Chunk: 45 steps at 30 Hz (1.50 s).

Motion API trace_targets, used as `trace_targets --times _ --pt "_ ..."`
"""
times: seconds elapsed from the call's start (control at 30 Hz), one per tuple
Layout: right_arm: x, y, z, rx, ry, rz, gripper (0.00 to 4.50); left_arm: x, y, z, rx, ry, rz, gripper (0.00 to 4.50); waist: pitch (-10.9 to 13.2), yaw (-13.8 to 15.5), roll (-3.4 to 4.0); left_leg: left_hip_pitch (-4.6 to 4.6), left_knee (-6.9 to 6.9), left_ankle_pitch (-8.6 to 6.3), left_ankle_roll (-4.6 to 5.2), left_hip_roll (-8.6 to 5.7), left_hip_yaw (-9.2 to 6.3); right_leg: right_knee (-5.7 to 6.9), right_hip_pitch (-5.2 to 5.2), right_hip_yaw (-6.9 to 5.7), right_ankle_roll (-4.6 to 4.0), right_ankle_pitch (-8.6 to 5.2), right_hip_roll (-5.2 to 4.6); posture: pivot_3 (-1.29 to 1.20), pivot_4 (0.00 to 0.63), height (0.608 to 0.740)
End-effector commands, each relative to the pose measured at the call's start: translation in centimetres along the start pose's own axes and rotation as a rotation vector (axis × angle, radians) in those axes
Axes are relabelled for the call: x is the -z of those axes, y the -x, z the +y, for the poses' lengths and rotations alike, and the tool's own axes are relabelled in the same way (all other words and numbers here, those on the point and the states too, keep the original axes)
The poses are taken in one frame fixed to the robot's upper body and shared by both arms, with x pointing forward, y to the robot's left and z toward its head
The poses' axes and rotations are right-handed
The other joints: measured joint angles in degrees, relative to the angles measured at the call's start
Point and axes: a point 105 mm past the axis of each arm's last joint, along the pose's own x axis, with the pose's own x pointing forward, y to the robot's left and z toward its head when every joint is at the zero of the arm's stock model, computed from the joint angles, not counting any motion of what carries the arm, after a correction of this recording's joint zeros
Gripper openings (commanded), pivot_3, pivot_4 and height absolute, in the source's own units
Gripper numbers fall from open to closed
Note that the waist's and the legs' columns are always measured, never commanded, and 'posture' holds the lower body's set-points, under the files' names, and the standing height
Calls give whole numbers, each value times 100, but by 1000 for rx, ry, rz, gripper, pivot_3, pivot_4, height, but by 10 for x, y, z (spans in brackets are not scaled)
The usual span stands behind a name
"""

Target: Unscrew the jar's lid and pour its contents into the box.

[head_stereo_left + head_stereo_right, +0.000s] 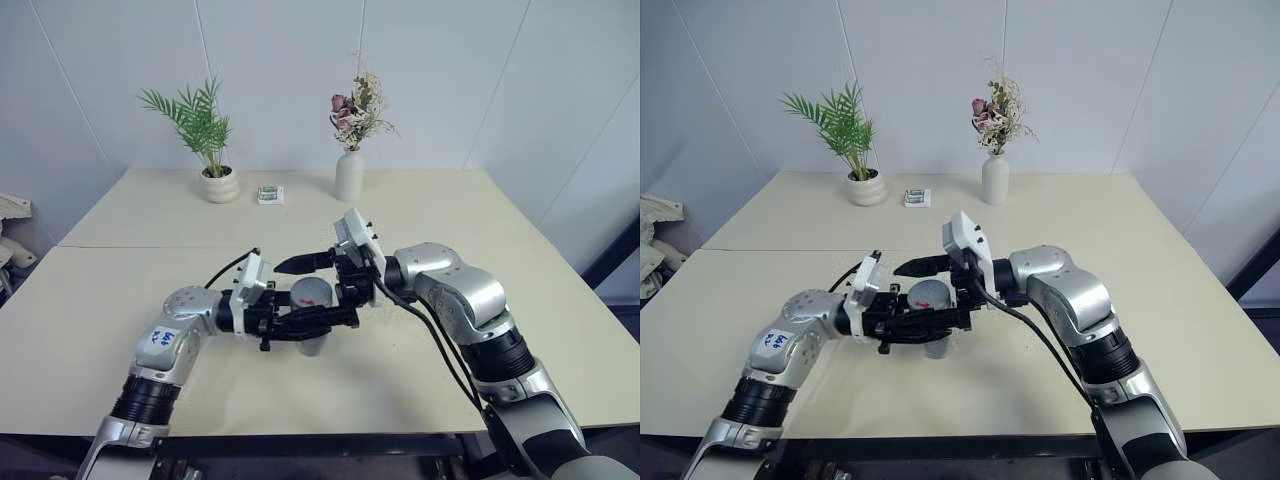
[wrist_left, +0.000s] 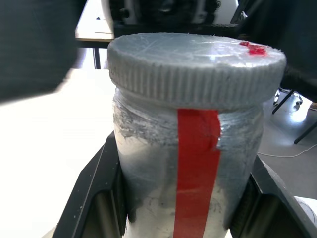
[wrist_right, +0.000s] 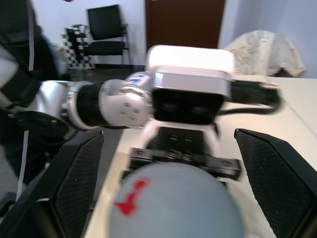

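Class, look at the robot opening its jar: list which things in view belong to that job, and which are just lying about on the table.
Part of the job:
- jar, held in the left gripper
- lid, on the jar
- right gripper, open at the lid

Just lying about:
- potted palm
- flower vase
- small packet
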Motion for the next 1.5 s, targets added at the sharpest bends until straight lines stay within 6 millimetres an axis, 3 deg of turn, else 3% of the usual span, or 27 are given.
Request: trace_targets --times 0.03,0.3,0.53,0.8,1.5 --pt "-13 6 -2 45 47 -39 4457 -9 7 -1 -33 -32 -21 2007 0 -3 0 0 0 0 0 0 0 0 0 0 0 0 0 0 150 740" --pt "-11 11 -7 153 41 -7 4457 -7 16 5 -128 -44 -26 2007 0 5 0 0 0 0 0 0 0 1 0 0 0 0 -2 0 150 740" --pt "-17 -2 -6 216 -5 -48 4457 -8 9 8 -149 -44 -49 2007 0 4 0 0 0 0 0 1 -2 2 -1 0 -1 0 -1 0 150 740" --pt "-12 4 -18 307 -12 -36 4457 -10 7 7 -143 -41 -58 2007 0 -1 0 0 0 0 0 -2 -2 1 0 0 -1 0 -3 0 150 740" --pt "7 64 -26 432 -9 89 4457 -17 17 12 -184 -43 -66 2007 0 10 0 -1 0 0 0 -2 1 -2 1 1 -1 0 -3 0 150 740"
